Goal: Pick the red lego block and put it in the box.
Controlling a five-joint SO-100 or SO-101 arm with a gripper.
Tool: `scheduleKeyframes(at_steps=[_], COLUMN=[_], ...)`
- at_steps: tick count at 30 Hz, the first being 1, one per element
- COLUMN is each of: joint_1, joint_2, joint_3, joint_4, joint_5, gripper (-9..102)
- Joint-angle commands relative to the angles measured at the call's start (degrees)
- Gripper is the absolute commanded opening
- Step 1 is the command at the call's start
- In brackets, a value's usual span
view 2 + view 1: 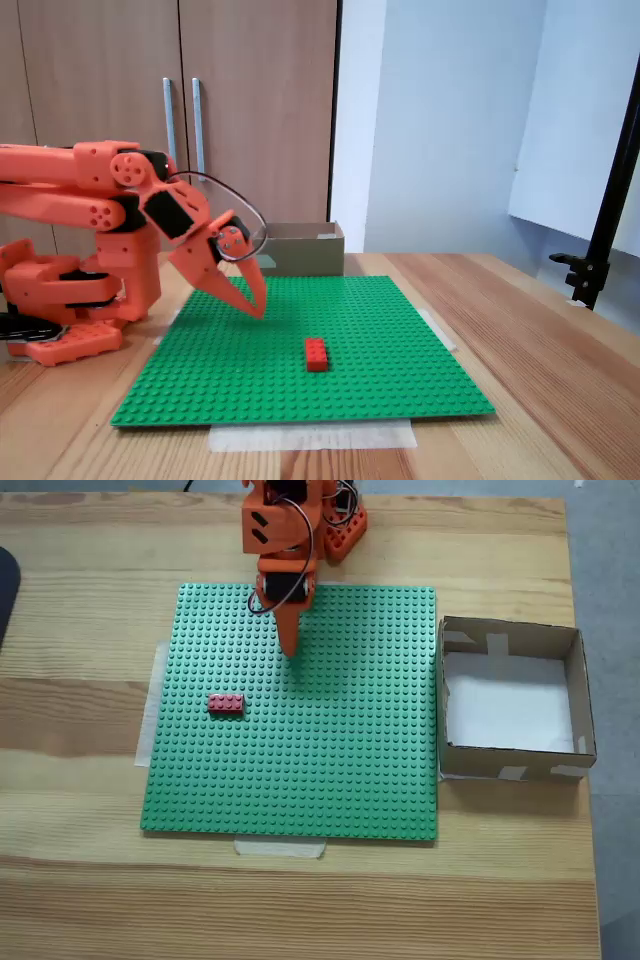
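- In a fixed view from above, the orange arm (283,525) reaches down from the top edge over the green baseplate (330,750), which lies taped on a wooden table (80,880).
- The gripper (291,645) points down the picture over the upper-left part of the baseplate; its fingers taper to one narrow tip and look closed together, with nothing between them.
- The red lego block (226,704) lies flat on the baseplate, below and to the left of the gripper tip and clearly apart from it.
- The box (513,700) sits just beside the baseplate's right edge, open at the top, its white bottom bare and pale tape patches on its brown walls.
- In a fixed view from table level, the arm (90,190) stretches in from the left, and its gripper (255,300) slants downward with the tips just above the baseplate (380,370).
- Here too the two fingers meet at the tip, closed on nothing.
- The red lego block (316,353) rests on the studs nearer the camera, to the right of the gripper and not touching it.
- The box (305,250) stands behind the far edge of the baseplate, in front of wooden cupboard doors (180,110).
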Motion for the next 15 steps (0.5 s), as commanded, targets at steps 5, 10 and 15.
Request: scheduleKeyframes(at_steps=[5,10,15], joint_1=[0.4,1.1,2.1], joint_2=[-9.1,-16.9,-25.3], joint_3=[-13.7,-22.9,-32.3], joint_4=[0.4,3.6,7.4], joint_5=[-0.3,1.2,2.3], gripper=[-1,-1,0])
